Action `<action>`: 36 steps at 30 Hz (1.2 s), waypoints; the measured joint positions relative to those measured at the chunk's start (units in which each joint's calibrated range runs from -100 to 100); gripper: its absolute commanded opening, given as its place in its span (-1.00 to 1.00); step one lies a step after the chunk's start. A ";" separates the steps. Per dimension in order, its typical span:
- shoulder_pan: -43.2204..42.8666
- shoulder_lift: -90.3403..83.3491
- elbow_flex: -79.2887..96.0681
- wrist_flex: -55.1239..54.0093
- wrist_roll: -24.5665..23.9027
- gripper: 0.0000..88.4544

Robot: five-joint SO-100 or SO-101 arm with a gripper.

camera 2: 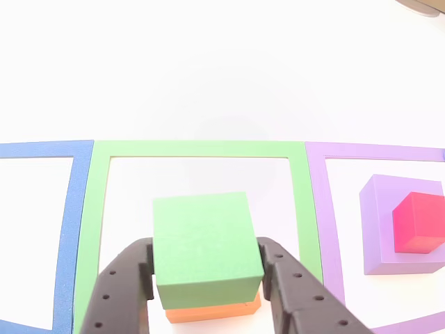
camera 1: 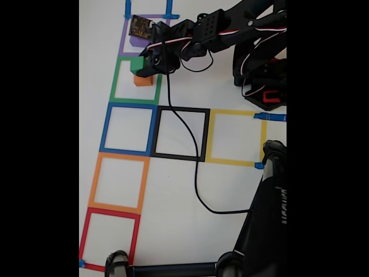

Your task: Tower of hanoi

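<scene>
Sitting between jaws: green cube (camera 2: 203,247)

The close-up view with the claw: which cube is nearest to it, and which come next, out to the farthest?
1. Green cube: right between the gripper's fingers.
2. Orange cube: directly under the green one, inside the green square.
3. Purple cube and red cube: off to the right in the purple square, red on top of purple; too close to rank.

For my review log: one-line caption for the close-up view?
Claw flanks green cube stacked on orange cube inside green tape square; red cube tops purple cube.
</scene>
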 measured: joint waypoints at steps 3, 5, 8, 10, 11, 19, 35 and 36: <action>0.00 3.12 0.00 -2.98 0.00 -0.97; 0.00 4.56 0.00 -4.43 0.00 -0.97; 0.00 6.16 0.00 -6.21 0.00 -0.97; 0.23 7.26 0.00 -7.26 0.00 -0.97; 0.70 7.68 0.00 -7.74 0.00 -0.97; 1.52 10.64 -0.09 -10.40 0.00 -0.97; 2.46 14.18 -0.09 -14.19 0.00 -0.95; 2.11 14.18 -0.09 -14.19 0.00 -0.96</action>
